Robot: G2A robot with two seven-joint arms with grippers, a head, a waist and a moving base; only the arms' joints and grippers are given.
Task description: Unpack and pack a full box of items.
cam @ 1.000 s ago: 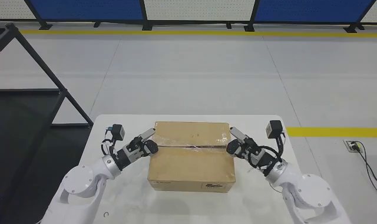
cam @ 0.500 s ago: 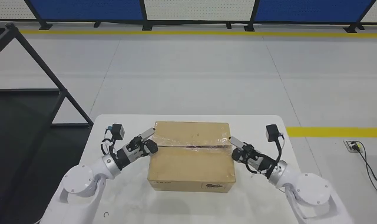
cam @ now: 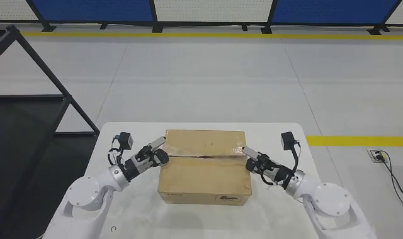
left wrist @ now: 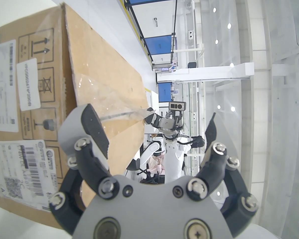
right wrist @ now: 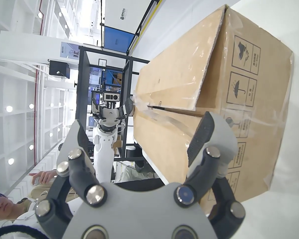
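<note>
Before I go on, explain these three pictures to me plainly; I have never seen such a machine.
This is a two-armed robot working at a white table. The wide picture looks down from a camera above its arms. The other two come from a camera on each wrist, so each shows that arm's own hand up close. On the table stands one closed brown cardboard box with clear tape along its top seam. The left hand sits at one end of that seam, the right hand at the other. Both hands are open and hold nothing.
</note>
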